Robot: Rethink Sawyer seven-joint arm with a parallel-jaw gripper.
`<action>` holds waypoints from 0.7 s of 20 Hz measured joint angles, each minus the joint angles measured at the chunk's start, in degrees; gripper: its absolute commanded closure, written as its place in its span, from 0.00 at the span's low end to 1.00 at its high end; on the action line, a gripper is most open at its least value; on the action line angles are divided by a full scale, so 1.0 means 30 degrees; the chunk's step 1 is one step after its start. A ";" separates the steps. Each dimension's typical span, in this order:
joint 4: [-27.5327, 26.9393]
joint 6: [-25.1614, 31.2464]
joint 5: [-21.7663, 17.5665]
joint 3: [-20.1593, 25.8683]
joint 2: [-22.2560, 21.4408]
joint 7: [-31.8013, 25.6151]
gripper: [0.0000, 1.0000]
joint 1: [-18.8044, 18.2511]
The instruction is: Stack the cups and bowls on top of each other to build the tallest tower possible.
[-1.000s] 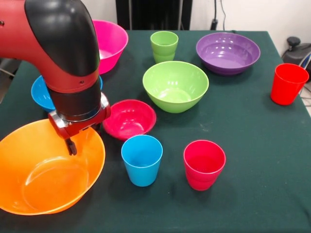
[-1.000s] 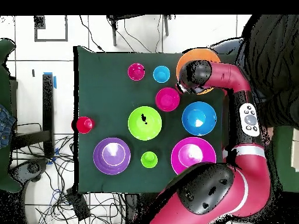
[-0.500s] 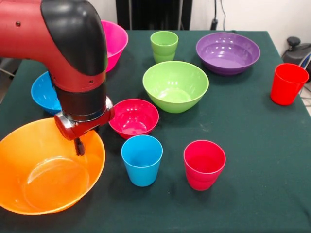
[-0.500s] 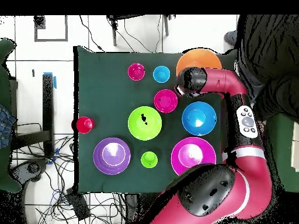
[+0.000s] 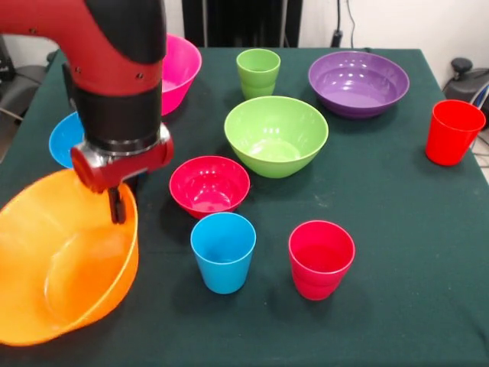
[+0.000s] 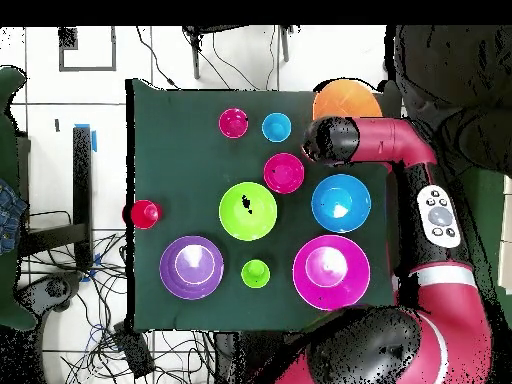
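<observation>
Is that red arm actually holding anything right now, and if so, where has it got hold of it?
Yes. The gripper has the big orange bowl by its rim, on the side nearest the small red bowl, and the orange bowl is tipped up by that edge.

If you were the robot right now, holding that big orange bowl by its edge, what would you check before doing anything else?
1. Grip on the orange bowl: the gripper sits at its rim and the bowl is tipped up on one side, so it looks held. Ok, though how firmly, cannot tell.
2. Bowl level: not ok, it is strongly tilted.
3. Neighbours clear: the small red bowl and sky blue cup stand apart from the orange bowl. Ok.
4. Landing spot: the pink bowl and blue bowl sit open and empty. Ok.
5. Tower begun: not ok, nothing is stacked yet.
</observation>
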 measured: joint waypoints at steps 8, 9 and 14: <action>0.1943 0.0004 -0.0095 -0.0900 -0.1919 0.0000 1.00 0.0609; 0.1968 0.0000 -0.0135 -0.1015 -0.2080 0.0000 1.00 0.0753; 0.2023 0.0004 -0.0305 -0.1805 -0.2996 0.0000 1.00 0.1859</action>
